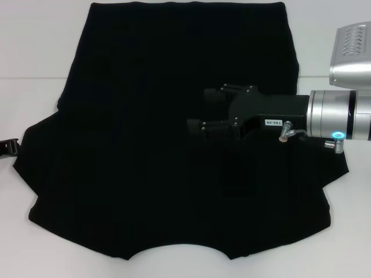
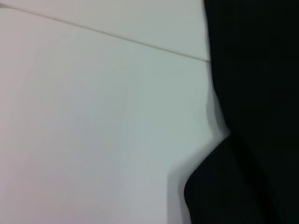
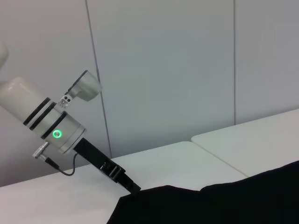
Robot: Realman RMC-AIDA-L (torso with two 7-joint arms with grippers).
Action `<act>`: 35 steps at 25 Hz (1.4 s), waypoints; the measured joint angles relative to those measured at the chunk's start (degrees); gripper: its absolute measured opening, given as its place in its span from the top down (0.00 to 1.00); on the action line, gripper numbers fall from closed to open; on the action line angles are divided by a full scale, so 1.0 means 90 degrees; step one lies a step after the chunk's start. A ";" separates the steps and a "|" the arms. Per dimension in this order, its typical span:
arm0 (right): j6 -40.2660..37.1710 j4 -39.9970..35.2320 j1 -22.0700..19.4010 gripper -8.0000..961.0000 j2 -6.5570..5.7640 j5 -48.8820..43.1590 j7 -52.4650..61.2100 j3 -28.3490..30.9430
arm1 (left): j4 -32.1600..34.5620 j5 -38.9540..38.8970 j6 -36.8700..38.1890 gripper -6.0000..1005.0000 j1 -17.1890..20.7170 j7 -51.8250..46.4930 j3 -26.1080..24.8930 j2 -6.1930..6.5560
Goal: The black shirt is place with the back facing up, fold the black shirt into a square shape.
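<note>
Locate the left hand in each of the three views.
Head view: only its black tip shows at the left edge, beside the black shirt's sleeve.
Left wrist view: not in it.
Right wrist view: far off, tip at the shirt's edge.
Shared landmark: the black shirt on the white table.

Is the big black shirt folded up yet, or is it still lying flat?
Spread flat, not folded. The black shirt lies open on the white table, both sleeves sticking out and the curved neckline showing at the near edge.
</note>
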 joint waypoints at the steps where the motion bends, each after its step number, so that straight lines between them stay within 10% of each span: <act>1: 0.0000 0.0000 0.0002 0.04 0.0001 0.0000 0.0000 0.0000 | 0.0014 0.0001 -0.0004 0.99 -0.0001 0.0000 -0.0021 0.0003; 35: 0.0048 -0.0005 0.0058 0.04 0.0001 0.0155 0.0060 -0.0010 | 0.0383 0.0142 -0.0178 0.99 0.0114 -0.0056 -0.0305 0.0041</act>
